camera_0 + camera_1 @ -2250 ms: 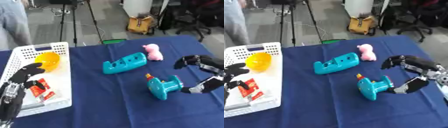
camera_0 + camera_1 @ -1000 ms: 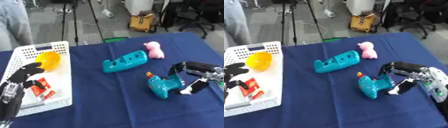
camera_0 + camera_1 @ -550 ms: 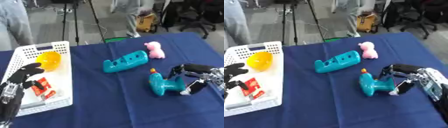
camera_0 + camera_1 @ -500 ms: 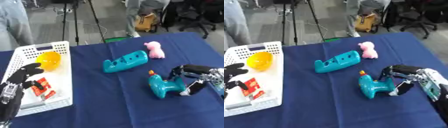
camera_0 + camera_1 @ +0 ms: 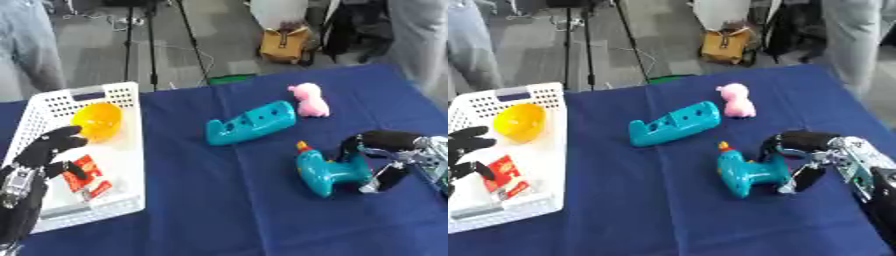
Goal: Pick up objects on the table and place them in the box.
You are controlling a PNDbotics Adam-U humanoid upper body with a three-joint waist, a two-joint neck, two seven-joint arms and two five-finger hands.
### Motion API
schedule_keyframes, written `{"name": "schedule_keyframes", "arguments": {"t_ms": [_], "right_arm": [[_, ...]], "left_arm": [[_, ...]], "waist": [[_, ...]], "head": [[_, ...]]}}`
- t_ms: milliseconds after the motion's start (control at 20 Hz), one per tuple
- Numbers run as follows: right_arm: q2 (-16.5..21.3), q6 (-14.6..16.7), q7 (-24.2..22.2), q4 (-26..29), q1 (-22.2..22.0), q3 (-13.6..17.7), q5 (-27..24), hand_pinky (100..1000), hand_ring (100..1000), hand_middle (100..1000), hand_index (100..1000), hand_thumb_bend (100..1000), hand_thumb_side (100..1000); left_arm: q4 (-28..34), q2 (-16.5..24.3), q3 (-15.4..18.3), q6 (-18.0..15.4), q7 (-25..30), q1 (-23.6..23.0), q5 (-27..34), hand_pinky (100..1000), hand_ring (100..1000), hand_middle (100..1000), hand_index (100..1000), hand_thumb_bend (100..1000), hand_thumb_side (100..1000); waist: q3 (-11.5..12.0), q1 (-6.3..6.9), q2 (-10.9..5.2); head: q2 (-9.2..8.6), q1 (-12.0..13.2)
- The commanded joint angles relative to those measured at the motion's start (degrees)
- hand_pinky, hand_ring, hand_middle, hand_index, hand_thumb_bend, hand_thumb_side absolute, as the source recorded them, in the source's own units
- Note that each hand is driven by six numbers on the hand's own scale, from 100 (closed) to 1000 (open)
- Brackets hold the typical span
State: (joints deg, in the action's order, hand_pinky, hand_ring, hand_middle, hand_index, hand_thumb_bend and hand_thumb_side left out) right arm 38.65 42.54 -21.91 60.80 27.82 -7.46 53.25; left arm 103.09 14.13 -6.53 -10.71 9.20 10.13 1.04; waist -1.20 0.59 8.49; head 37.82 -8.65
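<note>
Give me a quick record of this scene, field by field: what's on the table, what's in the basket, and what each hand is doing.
table: blue cloth
loose on table: teal toy drill, teal holder, pink pig
basket: white basket, at left, holding yellow bowl, red packet
right hand: right hand, fingers curled round the drill's handle end
left hand: left hand, idle over the basket, fingers relaxed

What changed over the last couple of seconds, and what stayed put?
The right robot hand moved in from the right and curled around the handle end of the teal toy drill, which turned slightly. The left robot hand stayed over the white basket; the teal holder and pink pig did not move.
</note>
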Motion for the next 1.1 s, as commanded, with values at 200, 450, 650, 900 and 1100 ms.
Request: {"name": "schedule_keyframes", "arguments": {"t_ms": [200,450,650,900,1100], "right_arm": [[0.3,5.9,0.3,2.0,0.7,0.2,5.2,612,644,596,671,507,315],[-0.3,3.7,9.0,2.6,0.5,0.1,9.3,478,535,503,579,451,266],[-0.7,2.8,14.3,2.1,0.4,-0.2,12.2,453,525,485,558,441,257],[-0.9,2.4,19.4,1.9,0.4,0.2,12.8,433,513,473,546,434,255],[-1.1,2.2,20.8,1.7,0.2,0.9,10.3,409,495,454,533,427,256]], "left_arm": [[1.0,1.0,-0.1,0.0,0.0,0.6,0.3,467,807,820,751,288,992],[1.0,0.9,-0.1,0.0,0.0,0.5,0.4,466,806,819,751,287,995],[0.9,0.9,-0.1,0.0,0.0,0.5,0.4,466,806,819,750,287,997],[0.9,0.9,-0.2,0.0,0.1,0.5,0.4,466,805,817,750,287,998],[0.9,0.9,-0.1,0.0,0.1,0.5,0.4,466,805,817,751,287,998]], "waist": [[0.0,-0.14,-0.83],[-0.1,-0.25,-0.87],[0.0,-0.31,-0.87],[0.0,-0.42,-0.84],[-0.1,-0.44,-0.82]], "head": [[0.33,0.0],[0.38,0.0],[0.42,0.0],[0.47,0.1],[0.45,0.1]]}}
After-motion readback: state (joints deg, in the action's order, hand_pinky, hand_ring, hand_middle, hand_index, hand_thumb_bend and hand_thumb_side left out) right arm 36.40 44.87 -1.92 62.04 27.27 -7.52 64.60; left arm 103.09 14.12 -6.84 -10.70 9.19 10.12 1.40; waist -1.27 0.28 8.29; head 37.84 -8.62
